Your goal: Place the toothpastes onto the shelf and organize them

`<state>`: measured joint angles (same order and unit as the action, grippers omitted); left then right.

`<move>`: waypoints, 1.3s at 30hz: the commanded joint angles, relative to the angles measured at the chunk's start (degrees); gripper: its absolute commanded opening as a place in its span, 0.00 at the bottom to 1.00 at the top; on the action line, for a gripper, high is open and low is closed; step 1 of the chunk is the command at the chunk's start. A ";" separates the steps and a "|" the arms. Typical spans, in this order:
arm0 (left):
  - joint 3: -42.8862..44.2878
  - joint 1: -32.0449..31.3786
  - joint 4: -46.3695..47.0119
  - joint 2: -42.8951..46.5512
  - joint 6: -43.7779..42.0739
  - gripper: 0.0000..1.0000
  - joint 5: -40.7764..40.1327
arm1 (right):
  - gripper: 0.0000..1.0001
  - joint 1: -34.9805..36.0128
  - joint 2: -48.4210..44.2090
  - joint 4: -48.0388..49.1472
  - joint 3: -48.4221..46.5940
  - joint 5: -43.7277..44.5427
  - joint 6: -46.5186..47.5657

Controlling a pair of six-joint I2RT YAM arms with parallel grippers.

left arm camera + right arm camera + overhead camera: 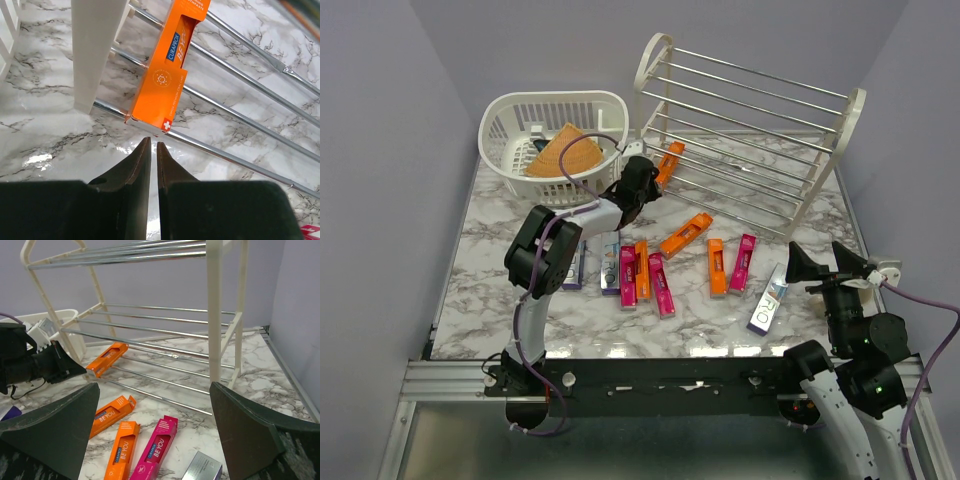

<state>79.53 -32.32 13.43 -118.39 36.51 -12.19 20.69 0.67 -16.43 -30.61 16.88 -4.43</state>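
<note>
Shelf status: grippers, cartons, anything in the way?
Left gripper shut, empty, just in front of one orange carton lying on bottom rods of the shelf. Right gripper open, empty. Other cartons loose on the table. No obstruction seen.

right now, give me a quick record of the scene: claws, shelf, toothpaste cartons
left claw: shut, empty, tips just short of the orange carton
orange carton: lying across the lowest rods of the shelf
right claw: open, empty
loose cartons: orange, magenta and silver, flat on the marble table before the shelf
basket: left of shelf, holds a woven cone
</note>
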 commanded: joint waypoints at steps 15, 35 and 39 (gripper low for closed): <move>9.59 0.06 -6.05 -6.85 0.40 0.19 -3.90 | 1.00 0.85 -16.57 -0.54 -1.29 1.84 0.91; 9.51 0.67 -5.26 -5.20 -0.48 0.20 -4.43 | 1.00 1.37 -16.57 -0.54 -1.21 2.28 1.35; 5.30 0.59 -4.56 -0.71 -1.09 0.25 -4.60 | 1.00 1.55 -16.49 -0.54 -1.20 2.28 1.52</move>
<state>88.66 -31.94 7.53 -125.16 36.40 -15.03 21.65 0.67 -16.43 -30.61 17.78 -3.90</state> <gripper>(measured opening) 0.224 0.998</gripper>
